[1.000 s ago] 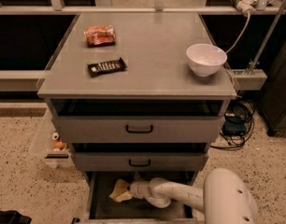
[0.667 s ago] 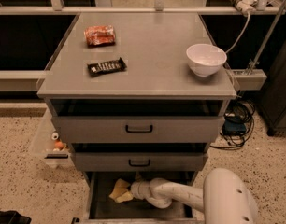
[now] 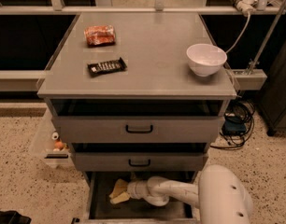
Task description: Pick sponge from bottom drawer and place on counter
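The gripper's yellow fingers are in the open bottom drawer (image 3: 100, 205), near its left side. Whether the end effector (image 3: 128, 191) grips anything cannot be told. The bench (image 3: 152, 50) above carries a bowl (image 3: 206, 59), a candy bar (image 3: 107, 66) and a snack packet (image 3: 100, 35).

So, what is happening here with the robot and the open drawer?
The robot's arm reaches down into the open bottom drawer, and its gripper's pale yellow fingers are inside it; whether they grip anything cannot be told. The sponge is not yet on the counter. The counter above, where the sponge should go, holds a black candy bar, a red-orange snack packet and a white bowl.
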Controlling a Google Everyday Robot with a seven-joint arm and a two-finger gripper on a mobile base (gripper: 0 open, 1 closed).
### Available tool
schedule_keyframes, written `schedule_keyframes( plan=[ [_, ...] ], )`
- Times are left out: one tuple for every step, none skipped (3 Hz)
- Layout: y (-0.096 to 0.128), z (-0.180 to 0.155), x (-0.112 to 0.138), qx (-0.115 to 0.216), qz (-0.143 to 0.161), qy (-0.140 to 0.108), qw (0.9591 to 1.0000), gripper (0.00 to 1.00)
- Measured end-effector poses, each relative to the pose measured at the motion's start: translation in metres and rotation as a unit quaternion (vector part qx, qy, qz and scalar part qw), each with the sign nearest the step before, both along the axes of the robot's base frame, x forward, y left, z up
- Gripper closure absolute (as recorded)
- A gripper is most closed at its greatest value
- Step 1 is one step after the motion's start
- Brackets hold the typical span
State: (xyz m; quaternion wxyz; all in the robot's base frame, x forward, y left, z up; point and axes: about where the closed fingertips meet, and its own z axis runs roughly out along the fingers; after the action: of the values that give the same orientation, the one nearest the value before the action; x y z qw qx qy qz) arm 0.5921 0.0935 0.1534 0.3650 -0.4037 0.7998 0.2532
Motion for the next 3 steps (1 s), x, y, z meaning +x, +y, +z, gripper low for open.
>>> schedule_keyframes(
  plan=[
    [0.01, 0.007, -0.013, 0.013, 0.018, -0.003, 0.9998, 0.0],
    [0.013, 0.009, -0.027, 0.016, 0.017, -0.009, 0.9997, 0.0],
    [0.019, 0.011, -0.039, 0.009, 0.009, -0.028, 0.9995, 0.0]
  ],
)
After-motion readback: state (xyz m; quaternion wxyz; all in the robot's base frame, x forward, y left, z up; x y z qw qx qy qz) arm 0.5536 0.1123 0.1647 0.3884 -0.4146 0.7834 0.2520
